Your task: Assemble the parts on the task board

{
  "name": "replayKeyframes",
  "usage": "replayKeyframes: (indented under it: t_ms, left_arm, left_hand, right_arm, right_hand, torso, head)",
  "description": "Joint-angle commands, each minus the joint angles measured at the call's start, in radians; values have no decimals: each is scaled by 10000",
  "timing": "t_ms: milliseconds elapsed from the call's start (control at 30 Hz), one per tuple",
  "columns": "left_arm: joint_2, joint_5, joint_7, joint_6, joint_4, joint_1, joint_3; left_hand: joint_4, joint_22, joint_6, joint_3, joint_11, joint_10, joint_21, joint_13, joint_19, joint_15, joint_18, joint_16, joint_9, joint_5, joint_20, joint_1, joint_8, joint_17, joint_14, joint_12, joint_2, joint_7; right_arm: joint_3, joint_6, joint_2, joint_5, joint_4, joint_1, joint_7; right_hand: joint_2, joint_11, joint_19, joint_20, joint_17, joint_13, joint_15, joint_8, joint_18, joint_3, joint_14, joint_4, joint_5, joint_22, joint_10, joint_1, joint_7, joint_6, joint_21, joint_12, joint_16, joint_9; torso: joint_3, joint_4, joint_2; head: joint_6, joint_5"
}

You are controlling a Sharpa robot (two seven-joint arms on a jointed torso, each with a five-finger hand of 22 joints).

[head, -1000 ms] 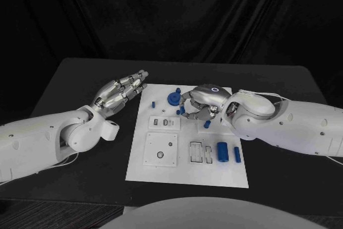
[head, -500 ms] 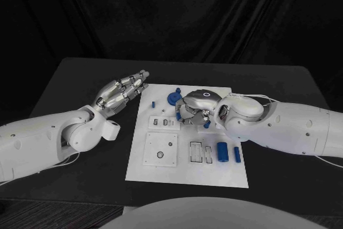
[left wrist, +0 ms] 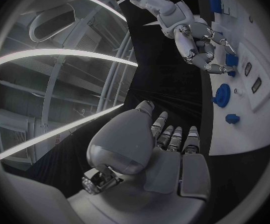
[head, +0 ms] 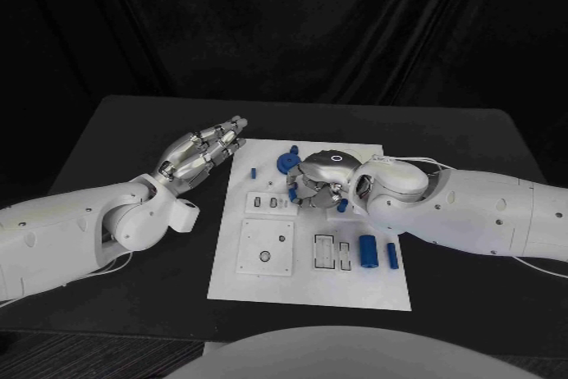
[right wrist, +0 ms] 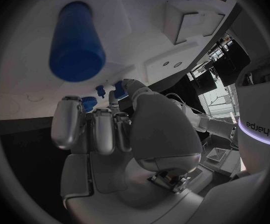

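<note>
The white task board (head: 355,290) lies in the middle of the table. My right hand (head: 318,182) hovers low over its far half, fingers curled down toward a small blue part (head: 294,194); the left wrist view shows those fingertips (left wrist: 217,67) right at a blue part (left wrist: 231,59), but not whether they grip it. Another blue part (head: 342,205) lies under the wrist and looms large in the right wrist view as a cylinder (right wrist: 77,42). A blue round part (head: 288,160) and a small peg (head: 252,172) stand farther back. My left hand (head: 201,152) is flat and empty beside the board's left edge.
Two blue cylinders (head: 368,249) (head: 393,254) lie on the board's right side, next to slotted white blocks (head: 332,252). A square plate with an oval hole (head: 267,248) sits on the board's left half. Black table (head: 142,272) surrounds the board.
My right hand has shifted left across the board's far half, and its wrist has turned. The left arm has stayed still.
</note>
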Motion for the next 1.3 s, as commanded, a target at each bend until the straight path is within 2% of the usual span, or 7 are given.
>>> replayKeyframes:
  t_ms: [33,600,800,900,1067,1200,1300]
  left_arm:
    - [25,43,1077,134,4,-10,9]
    - [90,43,1060,188,-77,-11,9]
    - [89,43,1053,201,-93,-11,9]
    - [61,43,1051,196,-78,-12,9]
    - [96,43,1047,206,-118,-13,9]
    - [137,43,1043,214,-167,-13,9]
    - [135,43,1041,209,-174,-13,9]
  left_hand:
    - [2,-3,4,30,56,17,-16,14,10,61,175,-37,11,21,52,7,36,-16,-22,50,-4,96]
    - [1,-3,-17,51,64,12,-16,12,10,67,175,-37,8,21,56,-1,33,-16,-22,48,-4,102]
    - [1,-3,-17,51,64,12,-16,12,10,67,175,-37,8,21,56,-1,33,-16,-22,48,-4,102]
    - [2,-3,-31,68,69,6,-16,10,10,72,174,-37,6,21,59,-7,30,-16,-22,45,2,106]
    - [2,-3,-31,68,69,6,-16,10,10,72,174,-37,6,21,59,-7,30,-16,-22,45,2,106]
    - [2,-3,-31,68,69,6,-16,10,10,72,174,-37,6,21,59,-7,30,-16,-22,45,2,106]
    - [2,-3,-31,68,69,6,-16,10,10,72,174,-37,6,21,59,-7,30,-16,-22,45,2,106]
  right_arm:
    - [-9,200,21,-74,-39,-67,-236]
    - [-9,403,55,-74,-73,-131,-235]
    - [-9,460,82,-74,-94,-138,-207]
    - [-9,465,123,-74,-125,-182,-156]
    - [-9,295,102,-74,-119,-259,-26]
    - [-8,-41,32,-74,-64,-281,121]
    - [-7,-375,-32,-74,19,-279,287]
  right_hand:
    - [-33,75,61,53,1279,2633,36,-73,-112,47,799,-29,30,1749,1020,-40,-35,98,-14,26,-59,-37]
    - [-127,114,1,98,1212,2633,69,-637,-84,122,781,-222,-675,1712,1020,-299,17,-297,-123,26,-80,-329]
    - [-195,143,-30,130,1189,2633,98,-1128,-72,-22,776,-345,-1878,1694,1020,-495,49,-840,-182,26,-68,-619]
    - [-208,132,-50,135,1153,2633,98,-1649,-60,-159,768,-421,-2506,1679,1020,-555,26,-1481,-234,26,-77,-966]
    - [-251,81,-41,109,1133,2633,56,-2164,-62,-426,764,-418,-3224,1685,1020,-669,-43,-2095,-217,26,-73,-1383]
    - [-398,33,-28,67,1122,2633,16,-2604,-67,-778,762,-176,-3915,1690,1020,-750,-99,-2752,-198,26,-63,-1865]
    - [-717,14,-14,46,1126,2633,-2,-2886,-73,-1068,763,359,-4299,1699,1020,-665,-123,-3240,-167,26,-46,-2238]
  torso:
    - [0,0,0]
    - [0,-1,-2]
    - [1,-2,-2]
    - [0,1,0]
    - [0,-1,1]
    - [-1,-4,1]
    - [-13,-20,-5]
  head:
    - [3,22]
    - [3,5]
    - [3,8]
    - [3,34]
    - [3,-42]
    - [3,-38]
    - [3,6]
